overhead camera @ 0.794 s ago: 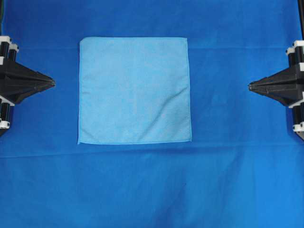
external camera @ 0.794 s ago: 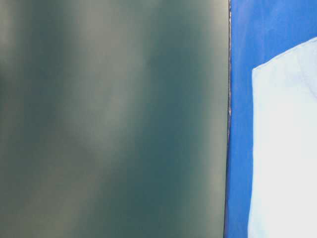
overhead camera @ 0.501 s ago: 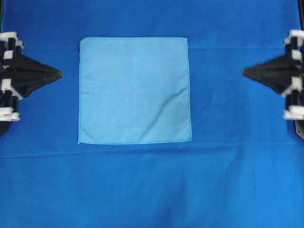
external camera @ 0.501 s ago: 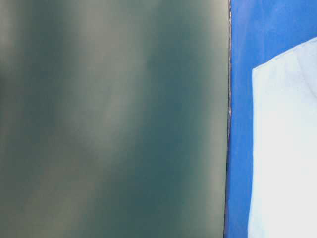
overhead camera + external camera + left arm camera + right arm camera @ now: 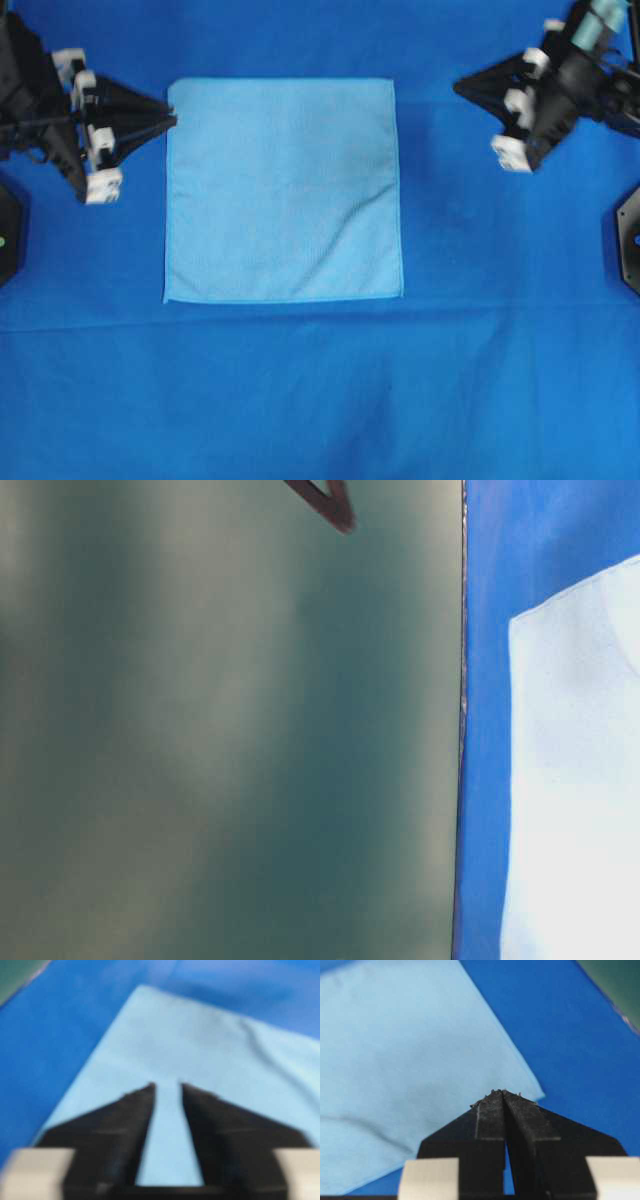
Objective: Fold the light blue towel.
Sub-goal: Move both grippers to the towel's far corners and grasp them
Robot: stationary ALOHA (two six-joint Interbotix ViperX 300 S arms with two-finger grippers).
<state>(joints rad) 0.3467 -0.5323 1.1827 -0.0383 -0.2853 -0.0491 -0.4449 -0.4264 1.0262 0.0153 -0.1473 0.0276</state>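
The light blue towel (image 5: 283, 190) lies flat and square on the royal-blue sheet (image 5: 320, 400), with a faint crease toward its lower right. My left gripper (image 5: 172, 120) points at the towel's left edge near the top-left corner. In the left wrist view its fingers (image 5: 167, 1087) stand a little apart over the towel (image 5: 200, 1045), open with nothing between them. My right gripper (image 5: 458, 88) is to the right of the towel's top-right corner, apart from it. In the right wrist view its tips (image 5: 502, 1093) meet, shut and empty, above the towel's corner (image 5: 395, 1050).
Black arm bases sit at the left (image 5: 8, 235) and right (image 5: 630, 240) edges of the sheet. In the table-level view a blurred dark green surface (image 5: 220, 740) fills the left, a dark fingertip (image 5: 325, 500) shows at the top, and the towel (image 5: 575, 780) is at the right.
Both arms swung inward and toward the top of the overhead view. The left gripper reached the towel's left edge and its fingers parted slightly. The right gripper neared the top-right corner.
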